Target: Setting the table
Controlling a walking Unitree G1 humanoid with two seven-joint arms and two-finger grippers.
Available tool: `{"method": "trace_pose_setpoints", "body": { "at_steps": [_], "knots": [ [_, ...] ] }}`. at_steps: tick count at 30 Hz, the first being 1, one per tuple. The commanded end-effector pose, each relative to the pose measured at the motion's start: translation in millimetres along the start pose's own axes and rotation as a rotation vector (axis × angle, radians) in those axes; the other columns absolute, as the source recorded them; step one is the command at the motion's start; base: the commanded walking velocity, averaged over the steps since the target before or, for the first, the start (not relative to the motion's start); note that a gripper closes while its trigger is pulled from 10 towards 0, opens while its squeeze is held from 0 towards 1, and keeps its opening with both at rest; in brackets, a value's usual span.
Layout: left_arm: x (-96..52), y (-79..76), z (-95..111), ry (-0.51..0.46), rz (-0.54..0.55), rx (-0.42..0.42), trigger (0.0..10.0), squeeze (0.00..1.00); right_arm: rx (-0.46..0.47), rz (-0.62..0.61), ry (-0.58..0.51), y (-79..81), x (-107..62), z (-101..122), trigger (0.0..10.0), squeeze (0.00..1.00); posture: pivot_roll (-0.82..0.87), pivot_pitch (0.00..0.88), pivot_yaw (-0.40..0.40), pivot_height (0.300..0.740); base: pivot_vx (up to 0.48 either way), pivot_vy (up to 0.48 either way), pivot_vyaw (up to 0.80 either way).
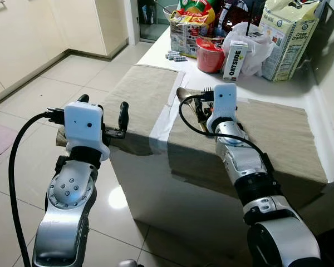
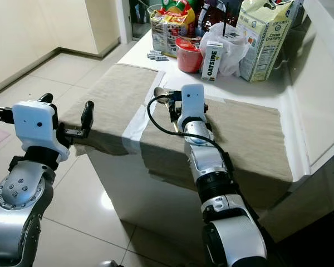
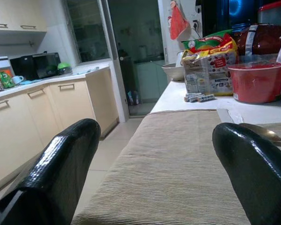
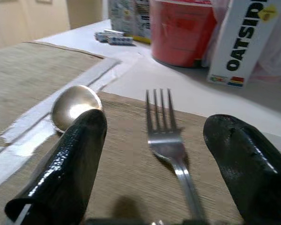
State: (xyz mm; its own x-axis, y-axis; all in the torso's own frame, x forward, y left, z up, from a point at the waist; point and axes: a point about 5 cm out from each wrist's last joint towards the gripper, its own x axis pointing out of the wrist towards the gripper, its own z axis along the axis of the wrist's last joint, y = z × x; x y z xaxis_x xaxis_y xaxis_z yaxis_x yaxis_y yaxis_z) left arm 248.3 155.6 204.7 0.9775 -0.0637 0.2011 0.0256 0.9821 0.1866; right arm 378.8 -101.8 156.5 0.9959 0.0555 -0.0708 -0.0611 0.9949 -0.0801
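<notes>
Two beige placemats lie side by side on the white table (image 1: 161, 51). My right gripper (image 4: 154, 126) hovers low over the right placemat (image 1: 278, 133), open. A steel fork (image 4: 166, 136) lies flat on that mat between its fingers, touched by neither. A spoon (image 4: 75, 105) rests just left of the fork, its bowl at the mat's left edge. My left gripper (image 1: 103, 103) is open with nothing in it, at the near left edge of the left placemat (image 1: 145, 89).
At the back of the table stand a red bowl (image 1: 210, 54), an Oatside carton (image 1: 235, 60), a cereal bag (image 1: 286, 39), snack packets (image 1: 189, 22) and several batteries (image 1: 175, 55). Tiled floor and cabinets lie to the left.
</notes>
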Motion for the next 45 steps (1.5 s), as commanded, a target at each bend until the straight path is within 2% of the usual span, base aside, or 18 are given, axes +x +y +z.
{"method": "trace_pose_setpoints", "body": {
  "at_steps": [1, 11, 18, 27, 30, 31, 32, 33, 38, 39, 41, 42, 45],
  "knots": [
    [-1.6, -0.1, 1.5, -0.001, -0.004, 0.005, 10.0, 0.00, -0.007, -0.021, 0.013, -2.3, 2.2, 1.5, 10.0, 0.00, 0.07, 0.023, 0.030, 0.728, 0.000, 0.000, 0.00],
    [-1.0, 0.1, 1.8, 0.000, -0.006, 0.007, 10.0, 0.00, -0.005, -0.036, 0.057, -1.2, 10.2, 3.2, 10.0, 0.00, 0.08, 0.026, 0.032, 0.728, 0.000, 0.000, 0.00],
    [-1.6, 0.7, 2.7, 0.000, -0.004, 0.009, 10.0, 0.00, 0.045, -0.028, 0.152, 1.6, 10.2, -10.1, 10.0, 0.00, 0.08, 0.029, 0.029, 0.728, 0.000, 0.000, 0.00],
    [-1.2, 0.4, 3.6, -0.004, -0.008, 0.010, 10.0, 0.00, 0.045, -0.031, 0.221, 1.0, 7.4, -24.5, 10.0, 0.00, 0.08, 0.029, 0.029, 0.728, 0.000, 0.000, 0.00],
    [-0.6, 0.3, 3.4, -0.005, -0.011, 0.010, 10.0, 0.00, 0.082, -0.024, 0.298, 2.9, 5.0, -35.8, 10.0, 0.00, 0.08, 0.023, 0.030, 0.728, 0.000, 0.000, 0.00],
    [-0.5, 0.2, 3.7, -0.005, -0.011, 0.010, 10.0, 0.00, 0.098, -0.021, 0.317, 3.5, 4.2, -38.6, 7.3, 0.00, 0.08, 0.023, 0.030, 0.728, 0.000, 0.000, 0.00],
    [-0.3, 0.2, 3.8, -0.006, -0.011, 0.011, 10.0, 0.00, 0.109, -0.018, 0.332, 4.0, 3.6, -40.8, 2.9, 0.00, 0.08, 0.023, 0.030, 0.728, 0.000, 0.000, 0.00],
    [-0.1, 0.4, 4.1, -0.007, -0.012, 0.011, 10.0, 0.00, 0.129, -0.015, 0.357, 4.8, 2.3, -44.5, 0.0, 0.00, 0.08, 0.023, 0.030, 0.728, 0.000, 0.000, 0.00],
    [0.2, 1.1, 4.6, -0.008, -0.012, 0.013, 10.0, 0.00, 0.142, -0.016, 0.383, 5.3, -0.5, -51.0, 0.0, 0.00, 0.08, 0.017, 0.027, 0.728, 0.000, 0.000, 0.00],
    [0.2, 1.0, 4.6, -0.008, -0.013, 0.014, 10.0, 0.00, 0.143, -0.016, 0.389, 5.2, -1.0, -52.3, 0.0, 0.16, 0.08, 0.017, 0.027, 0.728, 0.000, 0.000, 0.00],
    [0.1, 0.7, 4.5, -0.008, -0.015, 0.014, 10.0, 0.00, 0.136, -0.008, 0.396, 5.5, -1.8, -54.1, 0.0, 0.16, 0.08, 0.016, 0.027, 0.728, 0.000, 0.000, 0.00],
    [0.2, 0.5, 4.5, -0.008, -0.016, 0.014, 10.0, 0.00, 0.132, -0.006, 0.396, 5.8, -2.0, -54.5, 0.0, 0.00, 0.08, 0.016, 0.027, 0.728, 0.000, 0.000, 0.00],
    [0.4, 0.0, 4.8, -0.009, -0.019, 0.014, 10.0, 0.00, 0.126, 0.005, 0.388, 7.0, -2.2, -54.0, 0.0, 0.00, 0.08, 0.015, 0.029, 0.728, 0.000, 0.000, 0.00]
  ]
}}
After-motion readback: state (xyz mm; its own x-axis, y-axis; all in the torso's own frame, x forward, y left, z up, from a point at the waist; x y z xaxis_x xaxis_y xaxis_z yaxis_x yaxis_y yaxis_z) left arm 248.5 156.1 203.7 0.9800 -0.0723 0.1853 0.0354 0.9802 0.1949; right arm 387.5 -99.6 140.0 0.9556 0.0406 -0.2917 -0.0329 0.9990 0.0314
